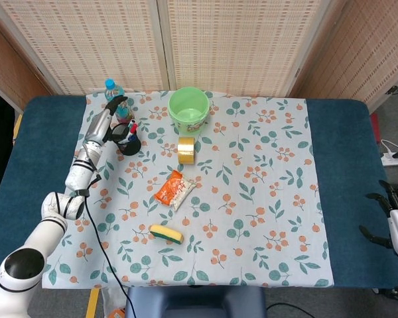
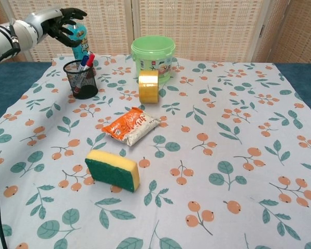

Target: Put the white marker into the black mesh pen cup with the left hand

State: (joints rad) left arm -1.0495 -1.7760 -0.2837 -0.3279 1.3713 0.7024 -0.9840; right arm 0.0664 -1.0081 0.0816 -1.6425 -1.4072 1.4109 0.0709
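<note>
The white marker (image 2: pixel 81 66) stands tilted in the black mesh pen cup (image 2: pixel 84 81), beside a red-capped one; the left hand (image 2: pixel 64 25) hovers above, fingers spread and empty, apparently released; the right hand (image 1: pixel 393 222) rests idle off the cloth, grasp unclear.

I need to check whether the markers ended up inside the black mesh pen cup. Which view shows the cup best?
The chest view: the black mesh pen cup is seen from the side, with two markers standing inside, one blue-capped and one red-capped. In the head view the cup is small, seen from above, its contents hard to make out.
</note>
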